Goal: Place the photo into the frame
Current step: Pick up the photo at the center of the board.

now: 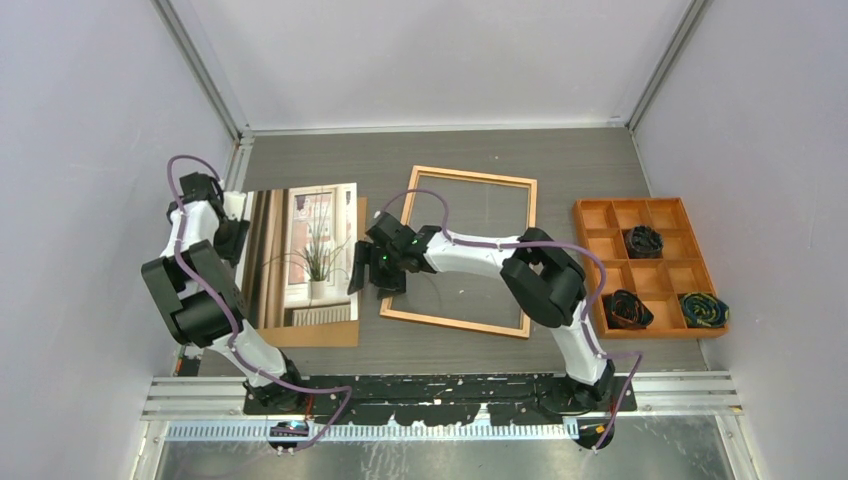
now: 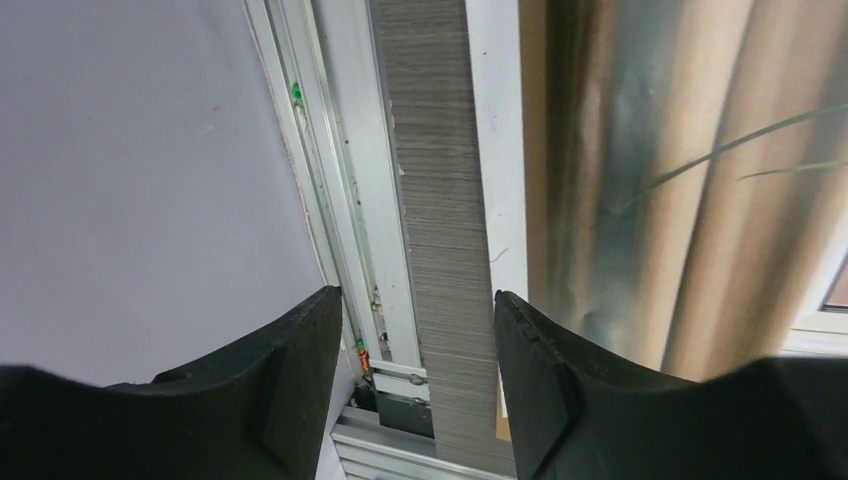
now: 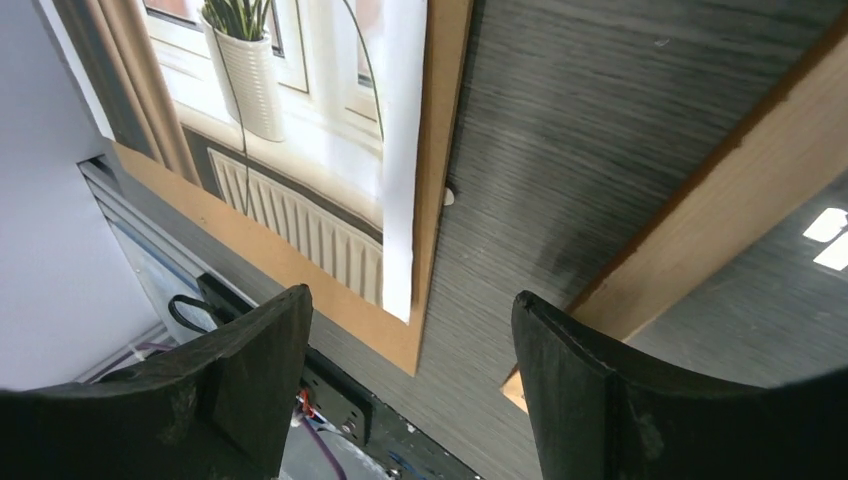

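Observation:
The photo [image 1: 300, 255] of a potted plant by a window lies face up on the plain brown backing board [image 1: 320, 335] at the left of the table. The wooden frame [image 1: 470, 175] with its glass pane lies flat at the centre. My left gripper [image 1: 237, 250] is open and empty at the photo's left edge; the photo [image 2: 650, 180] lies just right of its fingers. My right gripper [image 1: 368, 280] is open and empty over the gap between board and frame. Its wrist view shows the photo [image 3: 300, 120], the board [image 3: 440, 150] and the frame's corner [image 3: 720, 230].
An orange compartment tray [image 1: 690, 215] holding dark bundled items stands at the right. Grey walls enclose the table on three sides. A metal rail [image 2: 350, 150] runs along the left wall, close beside my left gripper [image 2: 418, 380].

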Action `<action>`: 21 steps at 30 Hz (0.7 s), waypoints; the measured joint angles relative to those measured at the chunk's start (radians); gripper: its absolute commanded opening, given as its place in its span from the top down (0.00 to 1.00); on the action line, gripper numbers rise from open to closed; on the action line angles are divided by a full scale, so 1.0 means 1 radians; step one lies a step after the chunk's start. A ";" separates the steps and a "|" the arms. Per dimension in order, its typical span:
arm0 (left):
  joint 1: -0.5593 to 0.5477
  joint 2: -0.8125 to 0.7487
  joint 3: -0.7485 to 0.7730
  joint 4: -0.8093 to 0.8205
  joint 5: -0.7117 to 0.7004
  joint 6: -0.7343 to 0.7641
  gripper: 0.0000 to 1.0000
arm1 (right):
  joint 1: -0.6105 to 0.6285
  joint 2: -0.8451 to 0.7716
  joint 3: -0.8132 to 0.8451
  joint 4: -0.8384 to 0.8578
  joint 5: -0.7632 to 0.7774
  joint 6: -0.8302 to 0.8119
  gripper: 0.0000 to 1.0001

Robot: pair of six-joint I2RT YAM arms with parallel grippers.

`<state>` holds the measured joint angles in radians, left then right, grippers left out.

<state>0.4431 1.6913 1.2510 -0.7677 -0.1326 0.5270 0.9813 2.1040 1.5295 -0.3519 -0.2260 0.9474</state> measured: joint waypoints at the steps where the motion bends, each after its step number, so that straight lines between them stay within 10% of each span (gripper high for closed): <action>1: 0.005 -0.004 -0.017 0.021 -0.006 0.007 0.42 | 0.002 -0.002 -0.012 0.010 -0.011 0.010 0.24; 21: 0.022 -0.013 -0.203 0.173 -0.024 0.081 0.43 | 0.065 -0.002 -0.101 0.188 -0.117 0.185 0.34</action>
<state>0.4648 1.6779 1.0485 -0.5945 -0.1562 0.6083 1.0462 2.1025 1.4284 -0.1638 -0.3428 1.1328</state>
